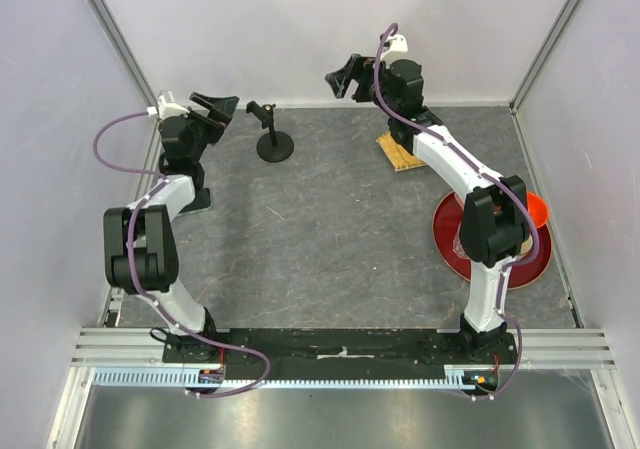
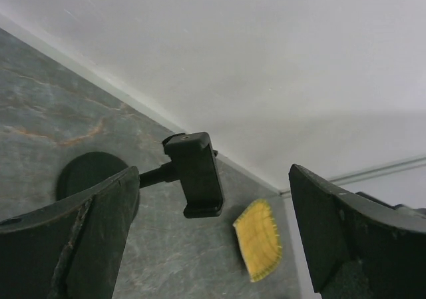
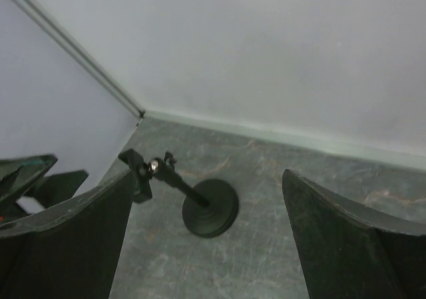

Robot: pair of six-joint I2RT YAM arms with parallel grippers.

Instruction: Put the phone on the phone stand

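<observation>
The phone stand [image 1: 274, 147] is all black, with a round base, a thin post and a clip cradle. It stands near the back wall, left of centre. My left gripper [image 1: 215, 104] hangs raised just left of it, open and holding nothing. In the left wrist view the stand's cradle [image 2: 194, 172] shows between the open fingers of that gripper [image 2: 213, 179]. My right gripper [image 1: 345, 77] is raised to the right of the stand, open and holding nothing. The right wrist view has the stand [image 3: 212, 209] on the floor between that gripper's [image 3: 206, 176] fingers. The phone lies at the left, mostly hidden under the left arm.
A yellow woven pad [image 1: 400, 152] lies at the back right, partly under the right arm, and shows in the left wrist view [image 2: 258, 239]. A round red plate [image 1: 445, 234] lies at the right, partly covered by the right arm. White walls close in the grey floor on three sides.
</observation>
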